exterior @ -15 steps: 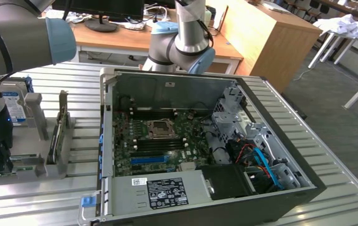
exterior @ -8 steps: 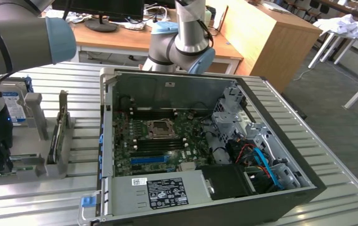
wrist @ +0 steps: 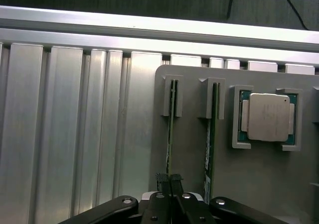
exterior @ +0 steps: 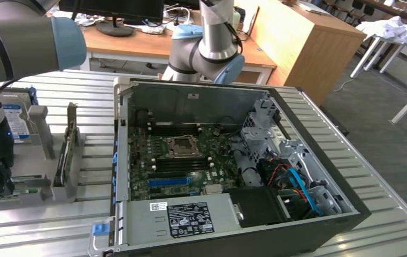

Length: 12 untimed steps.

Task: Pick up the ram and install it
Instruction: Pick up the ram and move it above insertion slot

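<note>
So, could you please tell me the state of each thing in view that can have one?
fingers: shut on the ram's edge.
ram: on edge in its holder slot, not yet lifted.
second stick: on edge in the neighbouring slot.
processor chip: seated in its holder pocket.
hard drive: standing on edge in its holder.
computer case: open, side panel off.

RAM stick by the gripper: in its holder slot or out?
In. The ram stands on edge, its far end inside the grey holder bracket; the shut gripper sits at its near end.
</note>
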Motion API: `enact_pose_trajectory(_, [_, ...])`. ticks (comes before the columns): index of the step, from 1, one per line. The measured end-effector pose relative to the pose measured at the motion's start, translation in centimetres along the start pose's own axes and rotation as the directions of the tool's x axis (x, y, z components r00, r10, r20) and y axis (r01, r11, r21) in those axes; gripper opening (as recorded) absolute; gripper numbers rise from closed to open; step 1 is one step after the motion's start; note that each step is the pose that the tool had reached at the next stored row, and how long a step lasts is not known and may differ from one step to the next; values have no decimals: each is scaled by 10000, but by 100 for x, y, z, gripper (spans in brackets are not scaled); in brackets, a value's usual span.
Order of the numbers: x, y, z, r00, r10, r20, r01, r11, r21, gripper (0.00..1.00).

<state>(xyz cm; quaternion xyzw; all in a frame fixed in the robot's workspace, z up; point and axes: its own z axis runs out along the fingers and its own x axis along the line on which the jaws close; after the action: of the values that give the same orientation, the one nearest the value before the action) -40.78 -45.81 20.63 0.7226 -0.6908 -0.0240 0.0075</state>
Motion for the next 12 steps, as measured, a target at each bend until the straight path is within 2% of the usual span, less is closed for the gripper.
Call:
enact_pose_trajectory(9, [2, 1, -26, 10000, -2, 61, 2, 10000, -1, 12])
enact_pose_trajectory(12, [3, 1, -47, 9999, -5, 105, 5, 10000, 3, 12])
